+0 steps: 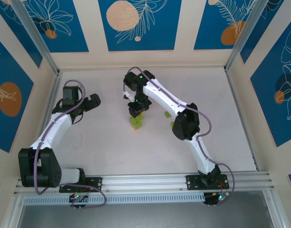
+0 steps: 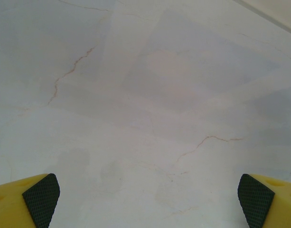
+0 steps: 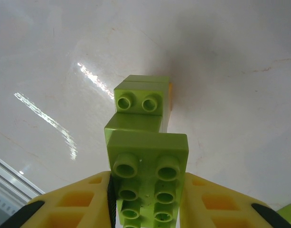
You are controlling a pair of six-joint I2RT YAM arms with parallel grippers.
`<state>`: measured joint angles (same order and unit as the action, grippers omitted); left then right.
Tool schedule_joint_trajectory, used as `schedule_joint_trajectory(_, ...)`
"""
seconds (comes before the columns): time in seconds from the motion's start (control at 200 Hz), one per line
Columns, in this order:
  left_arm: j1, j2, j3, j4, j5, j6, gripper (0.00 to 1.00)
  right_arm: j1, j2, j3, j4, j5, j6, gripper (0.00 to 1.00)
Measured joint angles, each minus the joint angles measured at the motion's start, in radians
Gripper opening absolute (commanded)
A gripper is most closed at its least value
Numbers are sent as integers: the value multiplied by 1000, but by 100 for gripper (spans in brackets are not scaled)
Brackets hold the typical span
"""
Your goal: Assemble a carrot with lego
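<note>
Yellow fingers of the right claw pinch the carrot by its green bricks, orange tip farthest away; left claw hangs spread wide over the table.

The right arm stretches from the near right edge to the middle of the pale table. The right fingers point down onto the top of the carrot, a small lime-green brick stack standing on the table. A loose lime-green brick lies just beside that arm. The left fingers hang well apart to the left.
</note>
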<state>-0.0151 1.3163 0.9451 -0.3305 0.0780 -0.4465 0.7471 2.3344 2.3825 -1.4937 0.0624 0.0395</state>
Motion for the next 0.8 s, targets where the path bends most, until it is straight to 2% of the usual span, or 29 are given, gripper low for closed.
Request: schedule_joint_trajectory(0.8,0,0,0,0,0,0,99,12,47,35,-11,-23,-8,35)
